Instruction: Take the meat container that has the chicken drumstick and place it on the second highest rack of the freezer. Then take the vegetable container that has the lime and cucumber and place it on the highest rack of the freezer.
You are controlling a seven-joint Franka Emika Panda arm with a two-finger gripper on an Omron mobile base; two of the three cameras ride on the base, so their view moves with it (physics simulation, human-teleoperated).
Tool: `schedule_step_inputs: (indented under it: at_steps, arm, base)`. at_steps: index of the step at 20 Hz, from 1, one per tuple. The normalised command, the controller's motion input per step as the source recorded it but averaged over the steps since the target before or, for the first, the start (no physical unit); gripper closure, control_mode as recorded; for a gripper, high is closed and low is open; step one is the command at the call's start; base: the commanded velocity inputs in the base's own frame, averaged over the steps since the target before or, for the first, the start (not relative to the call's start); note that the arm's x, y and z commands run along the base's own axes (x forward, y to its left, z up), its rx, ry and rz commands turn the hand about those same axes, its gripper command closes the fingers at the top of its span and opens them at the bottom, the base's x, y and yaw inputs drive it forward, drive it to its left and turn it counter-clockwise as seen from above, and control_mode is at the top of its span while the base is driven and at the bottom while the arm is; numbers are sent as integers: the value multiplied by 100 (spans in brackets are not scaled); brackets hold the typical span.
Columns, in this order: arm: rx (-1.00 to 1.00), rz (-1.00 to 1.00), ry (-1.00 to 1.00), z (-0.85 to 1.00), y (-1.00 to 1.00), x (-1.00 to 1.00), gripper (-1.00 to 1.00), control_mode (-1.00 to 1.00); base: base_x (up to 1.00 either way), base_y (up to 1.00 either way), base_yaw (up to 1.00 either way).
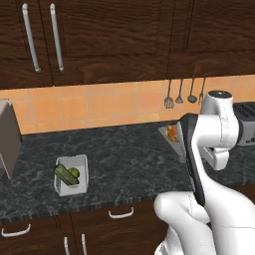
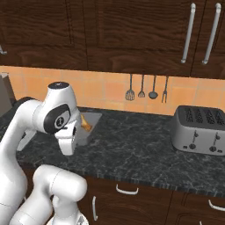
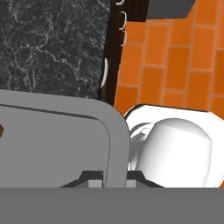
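Observation:
The grey meat container [image 1: 168, 130] with the orange-brown chicken drumstick [image 1: 172, 133] is tilted above the dark counter, partly hidden behind my forearm. From the right it appears as the meat container [image 2: 93, 119] with the chicken drumstick [image 2: 85, 125] just past my wrist. My gripper [image 3: 114, 178] is shut on the container's grey rim [image 3: 114, 144]. The white vegetable container [image 1: 79, 168] rests near the counter's front left, holding the dark green cucumber [image 1: 63, 174] and the lime [image 1: 74, 173]. The freezer's racks are out of view.
A grey panel [image 1: 7, 139] stands at the counter's left end. A silver toaster [image 2: 200, 129] sits on the right. Utensils [image 2: 147, 88] hang on the orange tile wall. Dark cabinets [image 1: 99, 35] hang overhead. Below the hand lie the counter edge, drawers and orange floor [image 3: 175, 57].

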Motion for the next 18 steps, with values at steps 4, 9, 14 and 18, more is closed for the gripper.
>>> schedule_step_inputs:
  at_steps: [4, 9, 14, 18]
  arm:
    - [0, 0, 0, 0, 0, 0, 100, 100]
    - [0, 0, 0, 0, 0, 0, 100, 100]
    - [0, 0, 0, 0, 0, 0, 100, 100]
    - [0, 0, 0, 0, 0, 0, 100, 100]
  base:
    - [-95, 26, -1]
    - [-94, 56, -55]
    - [-32, 2, -98]
    - [-5, 0, -100]
